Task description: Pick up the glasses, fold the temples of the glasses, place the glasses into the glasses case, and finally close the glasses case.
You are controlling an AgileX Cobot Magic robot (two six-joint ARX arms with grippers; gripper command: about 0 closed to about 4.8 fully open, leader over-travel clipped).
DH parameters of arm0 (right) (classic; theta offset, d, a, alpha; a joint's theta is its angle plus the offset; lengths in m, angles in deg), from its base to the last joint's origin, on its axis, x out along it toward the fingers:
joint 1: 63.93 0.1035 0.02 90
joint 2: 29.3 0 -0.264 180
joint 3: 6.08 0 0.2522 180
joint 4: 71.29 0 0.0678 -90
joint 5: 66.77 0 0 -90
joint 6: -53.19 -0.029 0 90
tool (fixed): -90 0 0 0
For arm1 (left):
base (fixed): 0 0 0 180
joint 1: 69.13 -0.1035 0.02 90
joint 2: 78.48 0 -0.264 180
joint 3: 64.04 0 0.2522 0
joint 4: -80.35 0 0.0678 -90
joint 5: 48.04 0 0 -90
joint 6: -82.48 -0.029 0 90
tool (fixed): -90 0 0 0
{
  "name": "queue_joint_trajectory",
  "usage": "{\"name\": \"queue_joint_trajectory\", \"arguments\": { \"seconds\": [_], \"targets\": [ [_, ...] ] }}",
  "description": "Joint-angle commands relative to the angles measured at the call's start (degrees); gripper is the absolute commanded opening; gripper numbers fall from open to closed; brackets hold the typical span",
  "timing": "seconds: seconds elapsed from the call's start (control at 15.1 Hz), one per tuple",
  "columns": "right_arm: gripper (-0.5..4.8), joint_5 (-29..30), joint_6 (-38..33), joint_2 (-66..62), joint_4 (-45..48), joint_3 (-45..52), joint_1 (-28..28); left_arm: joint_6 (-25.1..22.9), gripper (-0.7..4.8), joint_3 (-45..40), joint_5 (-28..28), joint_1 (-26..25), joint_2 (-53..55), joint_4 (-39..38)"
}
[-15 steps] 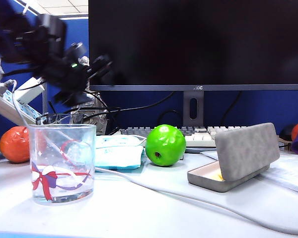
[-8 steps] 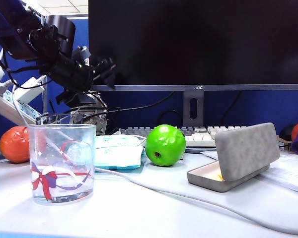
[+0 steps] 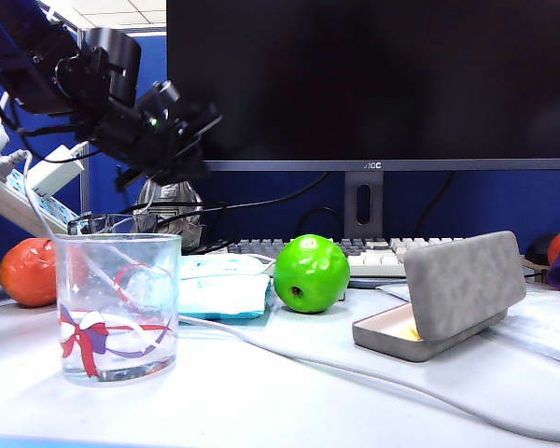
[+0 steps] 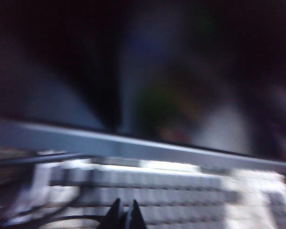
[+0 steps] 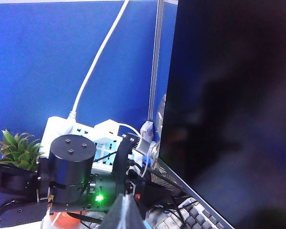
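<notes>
The left gripper (image 3: 205,126) hangs in the air before the monitor (image 3: 373,79), jaws pinched together on nothing. The right gripper (image 5: 125,210) is likewise clamped empty. The glasses case (image 3: 443,294) lies half open, well below and right of the left gripper

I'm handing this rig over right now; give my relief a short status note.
Left hand: shut, nothing in it, raised before the monitor at the left.
Right hand: shut, nothing seen in it, outside the exterior view.
Glasses case: on the table at the right, lid partly open.
Glasses: in no view.
Done: nothing evident.
Left: find and lift glasses, fold temples, put them in the case, close it.
</notes>
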Motion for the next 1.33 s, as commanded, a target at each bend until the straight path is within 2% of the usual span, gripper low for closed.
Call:
{"name": "queue_joint_trajectory", "arguments": {
  "seconds": [0.07, 0.27, 0.46, 0.6, 0.86, 0.99, 1.13, 1.33],
  "targets": [
    [-0.01, -2.4, 0.2, 1.4, 0.0, -0.2, -0.1, -0.2, -0.06, 0.2, -5.9, 0.4, -1.9, 1.4],
    [-0.01, -3.5, -0.5, 3.9, -3.1, -0.2, -1.8, 0.0, -0.06, 0.2, -13.0, 0.4, -4.3, 0.2],
    [-0.01, -3.7, -6.5, 8.3, -5.8, -0.2, -4.7, 0.0, -0.06, 0.2, -21.3, 0.4, -7.3, 0.2],
    [-0.01, -4.6, -6.8, 10.4, -9.3, -0.2, -6.3, 0.1, -0.06, 0.2, -27.1, 0.4, -8.5, 0.2],
    [-0.01, -4.7, -7.8, 12.1, -14.7, -0.2, -6.4, 1.6, -0.06, 0.2, -43.4, 0.4, -8.8, 0.2],
    [-0.01, -4.9, -9.1, 12.1, -16.5, -0.2, -6.4, 2.7, -0.06, 0.2, -48.8, 0.4, -8.9, 0.3],
    [-0.01, -4.9, -9.1, 12.1, -17.0, -0.2, -6.4, 6.6, -0.06, 0.2, -49.5, 0.4, -8.9, 0.1],
    [-0.01, -4.8, -9.1, 12.1, -17.1, -0.2, -6.4, 8.0, -0.06, 0.2, -45.9, 0.4, -8.8, -4.1]
  ]
}}
